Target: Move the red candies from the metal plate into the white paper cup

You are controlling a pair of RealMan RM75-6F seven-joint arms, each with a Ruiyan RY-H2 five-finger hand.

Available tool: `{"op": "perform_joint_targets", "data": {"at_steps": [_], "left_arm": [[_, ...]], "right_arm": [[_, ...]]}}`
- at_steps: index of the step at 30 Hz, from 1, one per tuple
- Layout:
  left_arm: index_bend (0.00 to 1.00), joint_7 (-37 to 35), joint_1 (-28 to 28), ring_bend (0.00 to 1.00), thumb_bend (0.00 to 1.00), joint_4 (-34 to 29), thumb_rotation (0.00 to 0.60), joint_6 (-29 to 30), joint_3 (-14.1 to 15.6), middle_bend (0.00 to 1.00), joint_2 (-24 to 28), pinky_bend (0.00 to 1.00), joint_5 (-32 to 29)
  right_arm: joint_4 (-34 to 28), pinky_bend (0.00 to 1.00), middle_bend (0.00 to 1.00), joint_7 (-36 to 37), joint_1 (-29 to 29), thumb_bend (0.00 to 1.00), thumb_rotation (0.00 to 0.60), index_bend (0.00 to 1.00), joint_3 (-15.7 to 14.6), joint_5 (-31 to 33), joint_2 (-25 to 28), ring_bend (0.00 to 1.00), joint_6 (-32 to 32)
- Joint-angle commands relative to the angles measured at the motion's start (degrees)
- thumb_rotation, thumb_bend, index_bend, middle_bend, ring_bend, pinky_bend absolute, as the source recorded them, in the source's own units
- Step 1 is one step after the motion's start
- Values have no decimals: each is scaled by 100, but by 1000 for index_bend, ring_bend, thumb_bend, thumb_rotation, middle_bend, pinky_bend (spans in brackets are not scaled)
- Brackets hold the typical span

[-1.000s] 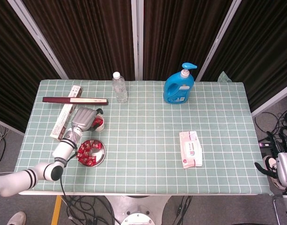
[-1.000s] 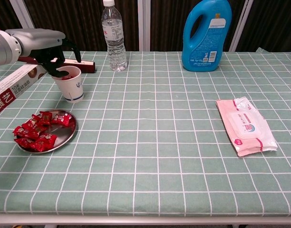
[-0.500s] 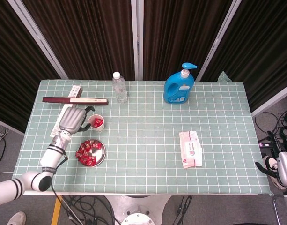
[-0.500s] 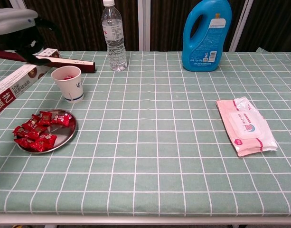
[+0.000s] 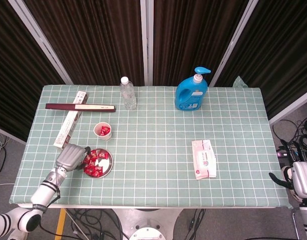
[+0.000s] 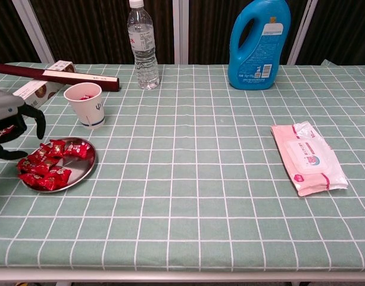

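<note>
The left hand [image 6: 9, 128], empty with fingers spread and curved, hovers beside the metal plate [image 6: 81, 171] of red candies [image 6: 48, 164], which look light, crinkly and slippery, best pinched across one wrapper's body for the white paper cup [image 6: 87, 105].

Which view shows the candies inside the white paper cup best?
The head view: it looks down into the white paper cup, so the red candies inside show clearly. The chest view sees the cup from the side, with only a sliver of red past its rim.
</note>
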Motion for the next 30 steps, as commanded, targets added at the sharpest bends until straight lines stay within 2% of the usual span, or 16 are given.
{"op": "perform_joint_targets", "data": {"at_steps": [1, 12, 30], "left_arm": [[488, 61, 24, 932, 279, 131, 600, -73, 71, 888, -118, 1000, 125], [488, 137, 38, 932, 278, 652, 600, -168, -11, 888, -444, 1000, 290], [489, -48, -94, 932, 271, 851, 600, -468, -117, 889, -746, 1000, 567]], "right_arm": [[-6, 424, 228, -10, 1, 83, 600, 15, 0, 3, 1, 37, 0], [-51, 424, 228, -63, 1, 82, 600, 15, 1, 31, 13, 37, -1], [-82, 425, 228, -78, -37, 82, 600, 15, 8, 96, 49, 37, 27]]}}
